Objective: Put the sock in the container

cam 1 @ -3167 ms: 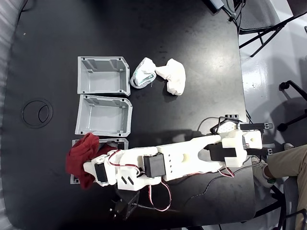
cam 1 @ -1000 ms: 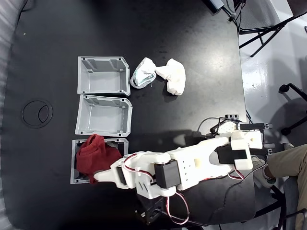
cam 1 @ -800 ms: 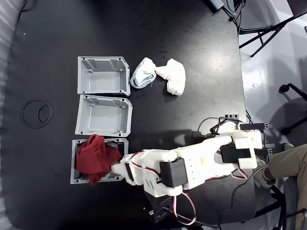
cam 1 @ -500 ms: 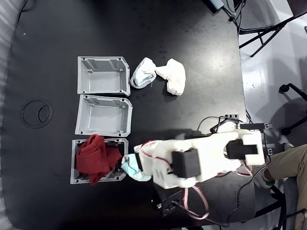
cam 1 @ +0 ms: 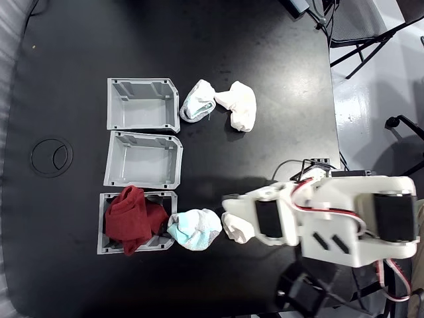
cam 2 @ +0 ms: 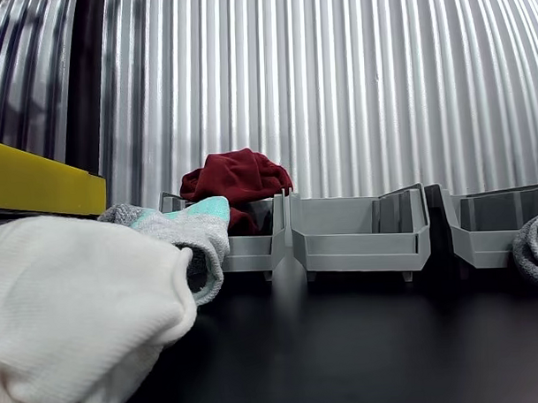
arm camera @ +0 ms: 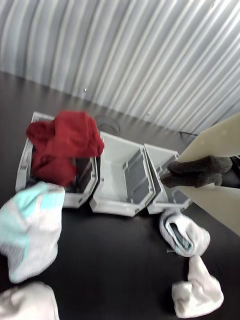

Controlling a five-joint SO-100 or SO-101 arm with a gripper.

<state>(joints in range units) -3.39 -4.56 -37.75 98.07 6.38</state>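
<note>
sitting bunched up in the container (cam 1: 103, 225), the sock (cam 1: 132, 217) is already home, off to the left of the arm in the fixed view. i cannot tell if the fingers are released or clenched. no writing can be read anywhere.
</note>
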